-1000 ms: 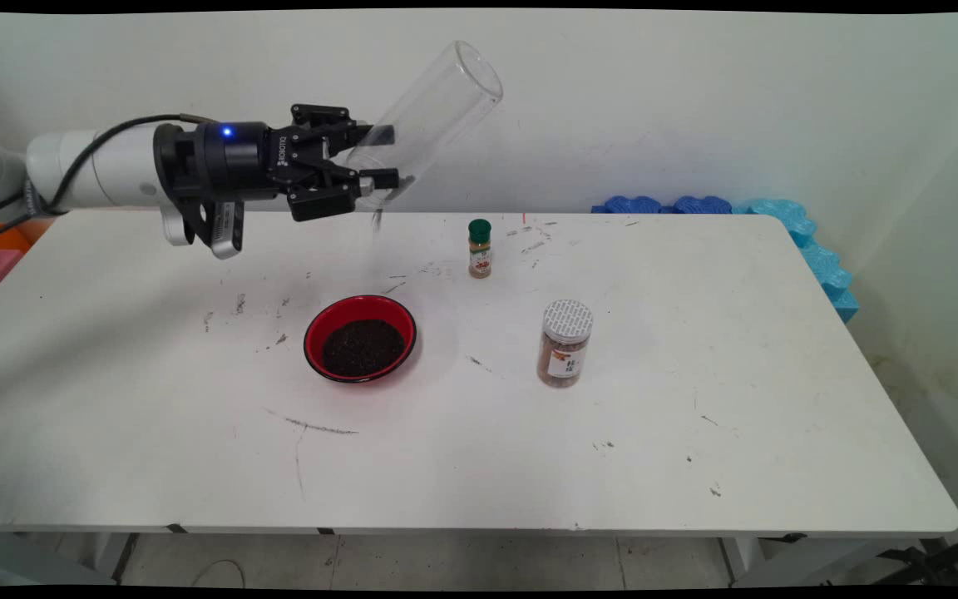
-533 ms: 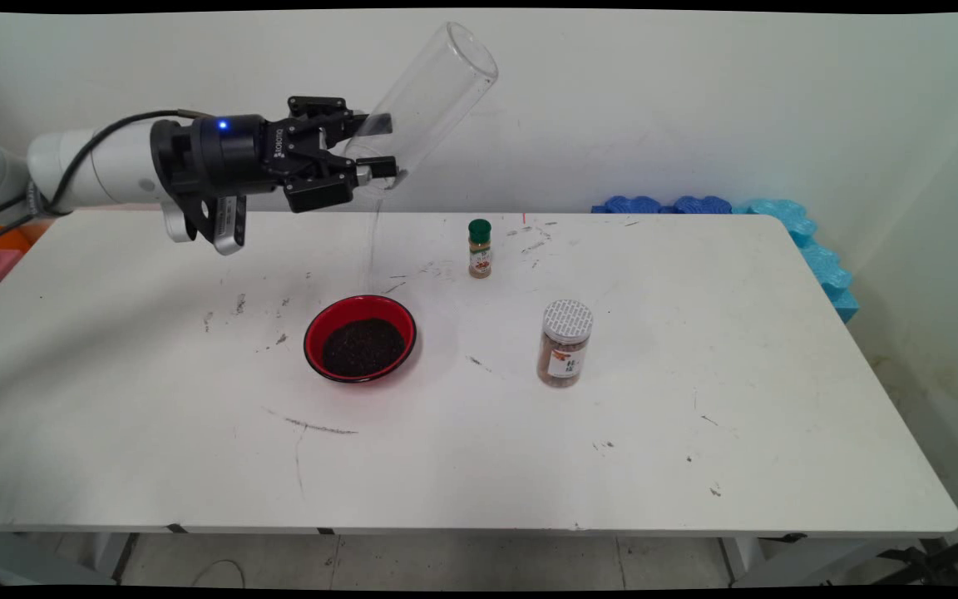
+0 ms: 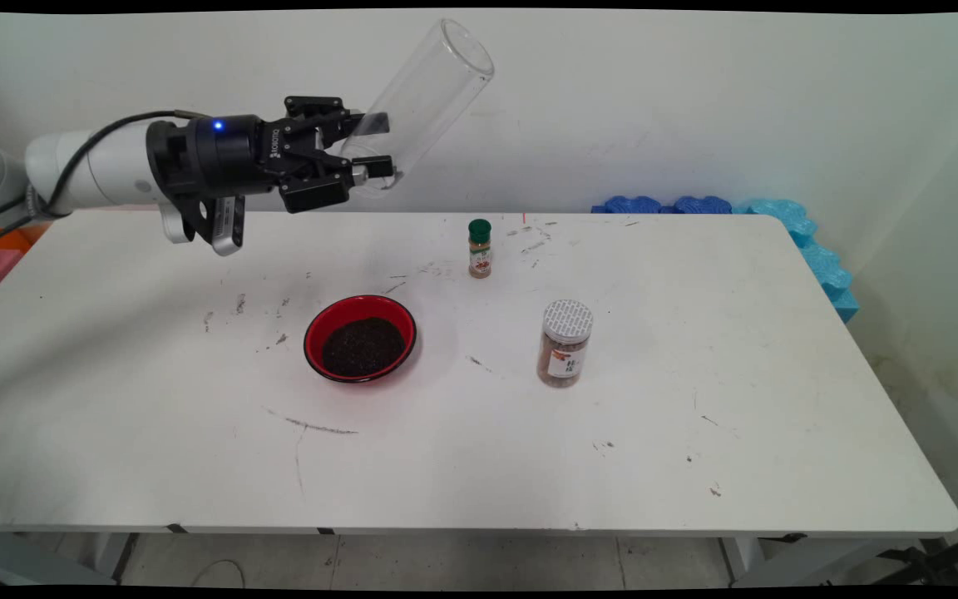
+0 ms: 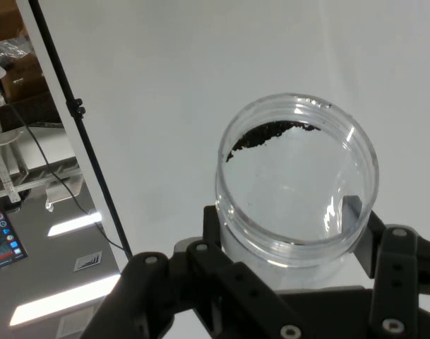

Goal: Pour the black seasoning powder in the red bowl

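The clear jar (image 3: pixel 425 96) is clamped between the fingers of the gripper (image 3: pixel 371 146), held high in the air and tilted, with its closed base up and away from the hand toward the wall and its open mouth down by the fingers. In the hand view the jar (image 4: pixel 297 180) shows its round rim toward the camera, with a thin dark streak of grains clinging inside near the top of the rim; whether more is left deeper in cannot be told from here. One finger pad (image 4: pixel 351 206) shows through the clear wall, pressed against the jar's side, and the gripper (image 4: pixel 285 240) closes on it from both sides.

Well below the hand, almost straight under the jar's mouth, stands a red bowl (image 3: pixel 360 338) on the white table (image 3: pixel 695 399), filled with dark grains. Beyond the hand's reach side, lower and past the jar, stands a small green-capped spice bottle (image 3: pixel 479 248), upright. Farther off on that same side and nearer the table's front is a white-lidded jar of brown contents (image 3: pixel 565 343), also upright, well apart from the bowl. Blue foam pieces (image 3: pixel 787 218) lie along the table's far corner against the wall.
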Controlling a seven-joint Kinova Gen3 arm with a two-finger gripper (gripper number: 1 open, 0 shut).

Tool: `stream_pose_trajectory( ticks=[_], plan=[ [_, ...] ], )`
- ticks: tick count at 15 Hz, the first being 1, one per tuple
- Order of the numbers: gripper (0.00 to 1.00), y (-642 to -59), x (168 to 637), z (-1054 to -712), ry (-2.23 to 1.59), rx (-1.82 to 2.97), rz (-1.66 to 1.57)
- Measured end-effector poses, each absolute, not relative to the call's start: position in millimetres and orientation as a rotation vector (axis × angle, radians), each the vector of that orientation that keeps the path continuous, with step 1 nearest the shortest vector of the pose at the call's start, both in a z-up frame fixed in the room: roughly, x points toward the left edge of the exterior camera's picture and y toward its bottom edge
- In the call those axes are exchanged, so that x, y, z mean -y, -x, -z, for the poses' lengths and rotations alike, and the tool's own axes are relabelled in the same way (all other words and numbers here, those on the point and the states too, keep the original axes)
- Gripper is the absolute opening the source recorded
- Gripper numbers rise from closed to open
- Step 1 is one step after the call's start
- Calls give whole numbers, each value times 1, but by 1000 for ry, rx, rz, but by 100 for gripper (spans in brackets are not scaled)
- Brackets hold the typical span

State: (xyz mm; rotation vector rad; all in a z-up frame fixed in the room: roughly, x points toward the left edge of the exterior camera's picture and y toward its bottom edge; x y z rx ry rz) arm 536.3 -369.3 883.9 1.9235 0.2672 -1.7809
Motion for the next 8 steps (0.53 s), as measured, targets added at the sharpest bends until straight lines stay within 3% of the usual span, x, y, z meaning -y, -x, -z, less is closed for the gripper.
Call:
stream_pose_trajectory(
  ticks=[8],
  plan=[
    [0, -541, 367, -887, -1964, -174, 1688]
  ],
)
